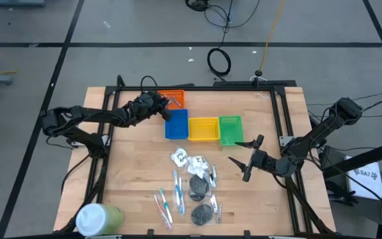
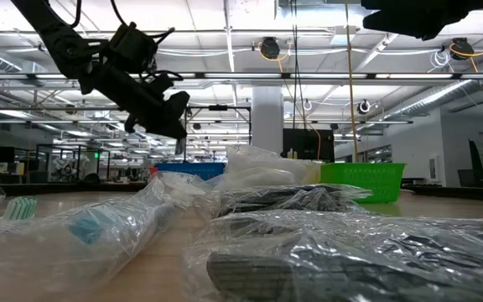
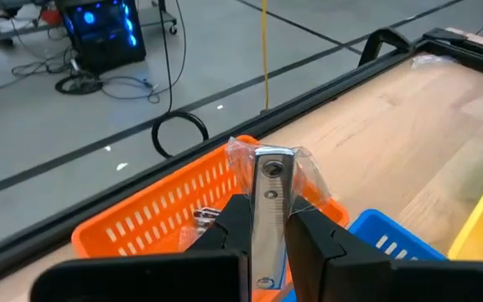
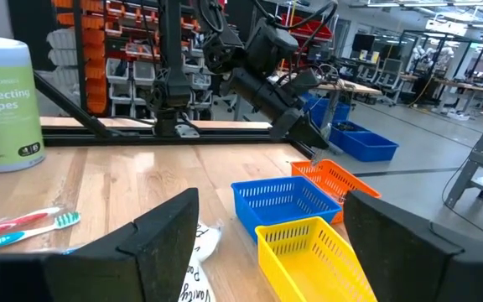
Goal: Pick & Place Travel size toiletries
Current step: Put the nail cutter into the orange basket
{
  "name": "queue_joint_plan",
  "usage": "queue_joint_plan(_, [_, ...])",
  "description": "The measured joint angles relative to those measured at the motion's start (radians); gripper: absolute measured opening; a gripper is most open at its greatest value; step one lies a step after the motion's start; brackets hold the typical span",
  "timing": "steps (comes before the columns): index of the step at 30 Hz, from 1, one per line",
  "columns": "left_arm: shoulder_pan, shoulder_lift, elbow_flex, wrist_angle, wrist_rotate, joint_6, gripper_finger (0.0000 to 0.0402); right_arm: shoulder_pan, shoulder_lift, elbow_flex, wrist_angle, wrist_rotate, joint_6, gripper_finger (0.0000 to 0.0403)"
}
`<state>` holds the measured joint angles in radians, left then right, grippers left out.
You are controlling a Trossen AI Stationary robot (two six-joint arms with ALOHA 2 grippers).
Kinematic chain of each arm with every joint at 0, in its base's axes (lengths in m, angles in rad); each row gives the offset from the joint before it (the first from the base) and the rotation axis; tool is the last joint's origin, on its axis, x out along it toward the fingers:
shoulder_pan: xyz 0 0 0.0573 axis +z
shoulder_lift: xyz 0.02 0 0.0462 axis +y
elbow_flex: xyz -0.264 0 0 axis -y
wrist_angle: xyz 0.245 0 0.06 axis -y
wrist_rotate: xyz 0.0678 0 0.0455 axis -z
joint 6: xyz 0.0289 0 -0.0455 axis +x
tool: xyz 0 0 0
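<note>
- The left end effector (image 3: pixel 267 243) is pinching a wrapped silvery stick (image 3: pixel 271 197) tight between its fingers and is hanging over the orange tray (image 1: pixel 172 98) at the far left end of the tray row — by my reading it is poised there to drop the stick in.
- The stick is being gripped at its lower part, so its wrapped tip is jutting free past the fingertips; its long axis is running in line with the fingers, pointing out and down toward the orange tray's far wall.
- Something small and silvery is already lying in the orange tray — I cannot tell just what.
- The right end effector (image 1: pixel 245 159) is waiting with its fingers spread wide and holding nothing, above the desk (image 1: pixel 138 153) to the right of the pile.
- The remaining toiletries — toothbrushes (image 1: pixel 165 204), white packets (image 1: pixel 190 161) and dark grey discs (image 1: pixel 201 214) — are lying bunched near the desk's near-centre, seemingly awaiting sorting into the blue tray (image 1: pixel 176 124), yellow tray (image 1: pixel 203 129) and green tray (image 1: pixel 231 129).
- The green wipes canister (image 1: pixel 99 218) is standing at the near left corner.
</note>
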<state>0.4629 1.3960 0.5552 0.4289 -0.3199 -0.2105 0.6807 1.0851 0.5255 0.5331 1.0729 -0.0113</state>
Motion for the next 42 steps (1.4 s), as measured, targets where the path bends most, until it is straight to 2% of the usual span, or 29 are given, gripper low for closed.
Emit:
queue_joint_plan(8, [0.001,0.0,0.0,-0.019,-0.004,-0.029,0.0032,0.0,0.0,0.0,0.0,0.0,0.0,0.0281])
queue_joint_plan(16, [0.001,0.0,0.0,-0.017,-0.079,-0.008,0.0045,0.0,0.0,0.0,0.0,0.0,0.0,0.0281])
queue_joint_plan(34, [0.048,0.0,0.0,-0.012,-0.107,-0.065,0.0179,0.0,0.0,0.0,0.0,0.0,0.0,0.0281])
queue_joint_plan(42, [0.047,0.0,0.002,-0.005,-0.107,-0.064,0.021,0.0,0.0,0.0,0.0,-0.003,0.008,0.0281])
